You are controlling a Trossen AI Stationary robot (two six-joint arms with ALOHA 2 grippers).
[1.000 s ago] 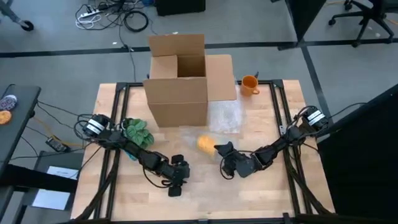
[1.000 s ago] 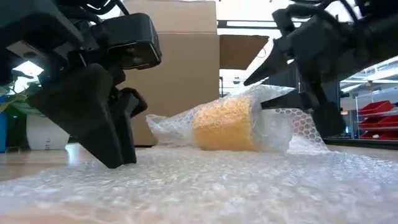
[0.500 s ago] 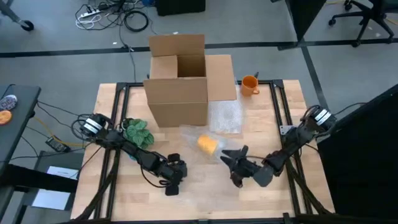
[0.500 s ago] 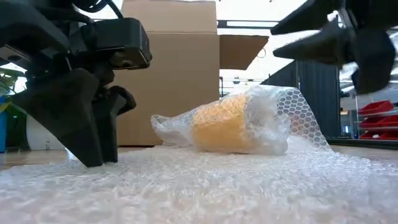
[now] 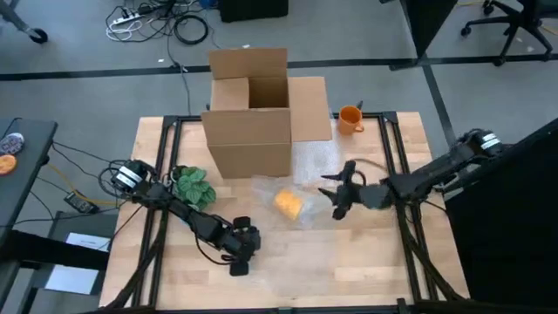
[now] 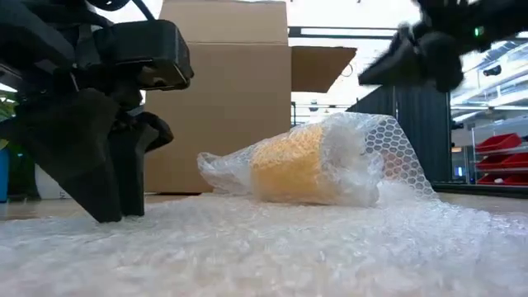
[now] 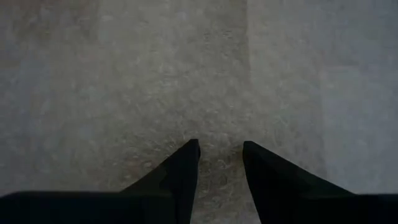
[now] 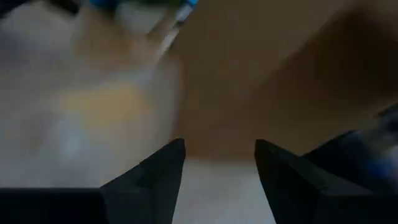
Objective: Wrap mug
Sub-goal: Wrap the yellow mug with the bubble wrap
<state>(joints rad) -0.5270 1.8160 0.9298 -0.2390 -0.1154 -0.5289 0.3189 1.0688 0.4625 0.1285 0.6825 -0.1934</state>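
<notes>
Both arms are dark, near-black, built of slim jointed links with bulkier housings at the joints. Each base carries a white band with dark markings. Loose black cables loop beside the left arm's base. The left tool [image 5: 239,260] has a boxy black housing with rounded corners and two flat, tapering black fingers [image 7: 180,180]. The right tool [image 5: 342,194] has matching pointed black fingers [image 8: 152,174], matte and unmarked.

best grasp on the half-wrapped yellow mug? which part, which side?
Probably the loose bubble wrap flap at the yellow mug's right end, approached from the right gripper's side. The mug lies on its side, round and covered, so pinching it would likely slip; the flap stands free. The left gripper sits down on the sheet.
</notes>
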